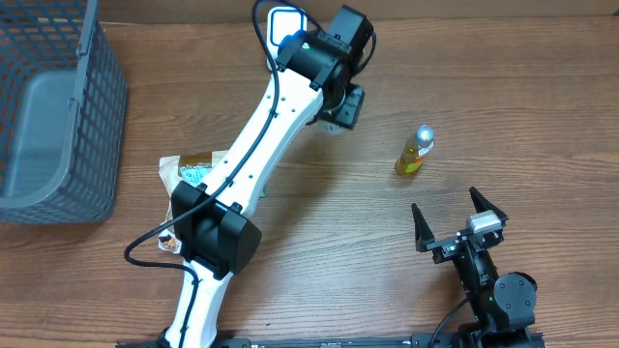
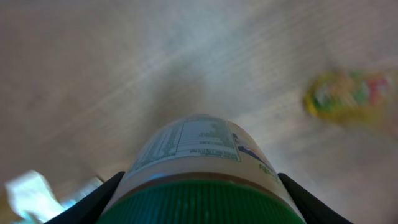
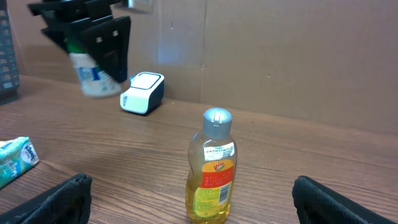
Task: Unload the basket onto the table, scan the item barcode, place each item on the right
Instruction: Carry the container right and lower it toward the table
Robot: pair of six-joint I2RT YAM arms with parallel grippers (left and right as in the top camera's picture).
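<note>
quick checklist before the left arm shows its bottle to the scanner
1. white bottle gripped in left claw: ok
2. white bottle close to the scanner: ok
3. barcode turned toward the scanner: cannot tell
4. right claw open and well away from the scanner: ok
5. yellow bottle upright, apart from the scanner: ok

My table [image 1: 542, 87] is brown wood-grain board, the grain running across it, evenly lit, with only soft shadows and no glare. Along the table's far edge stands a wall [image 3: 298, 56] of plain brown panels, matte, with one vertical seam and a few small marks. At the table's far left corner sits my grey mesh basket [image 1: 58, 106], its solid floor paler than its sides.
</note>
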